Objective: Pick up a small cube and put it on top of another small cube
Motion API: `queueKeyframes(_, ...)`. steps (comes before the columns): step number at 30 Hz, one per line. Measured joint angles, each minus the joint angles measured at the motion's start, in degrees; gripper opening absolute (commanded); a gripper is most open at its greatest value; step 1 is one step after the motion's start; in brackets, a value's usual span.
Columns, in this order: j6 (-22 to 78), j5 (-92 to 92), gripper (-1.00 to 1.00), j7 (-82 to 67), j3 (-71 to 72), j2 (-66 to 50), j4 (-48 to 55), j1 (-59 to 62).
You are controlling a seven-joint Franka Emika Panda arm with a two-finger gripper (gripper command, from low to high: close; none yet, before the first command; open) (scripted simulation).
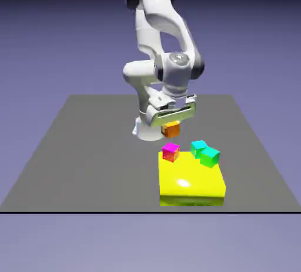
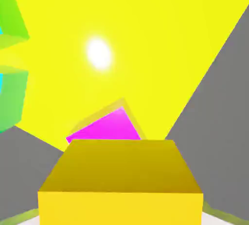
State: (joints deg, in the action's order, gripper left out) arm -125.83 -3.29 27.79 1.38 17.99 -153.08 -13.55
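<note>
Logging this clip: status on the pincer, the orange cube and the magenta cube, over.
Pincer shut on orange cube, airborne. Magenta cube just below on yellow block, uncovered. Teal-green cubes off to the exterior view's right, clear of the drop.

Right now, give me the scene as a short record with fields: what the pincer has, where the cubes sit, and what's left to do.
pincer: shut on the orange cube, held in the air
magenta cube: on the yellow block, at its far corner on the exterior view's left
orange over magenta: above it and apart; the hand view shows the magenta top just beyond the orange cube
teal cubes: two, side by side on the block's far right corner
table: grey, carries the block
left to do: lower and release orange onto magenta
</note>
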Motion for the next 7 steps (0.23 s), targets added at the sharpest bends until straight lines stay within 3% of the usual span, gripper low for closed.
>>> queueKeyframes(4, -9.96, -0.92, -1.0, 0.64, -0.15, -6.11, -3.87, 0.36)
queueKeyframes(5, -10.3, -0.96, 1.0, 0.66, -0.16, -6.31, -3.99, 0.38)
queueKeyframes(7, -10.31, -1.12, 1.0, 0.77, -0.16, -6.31, -3.99, 0.39)
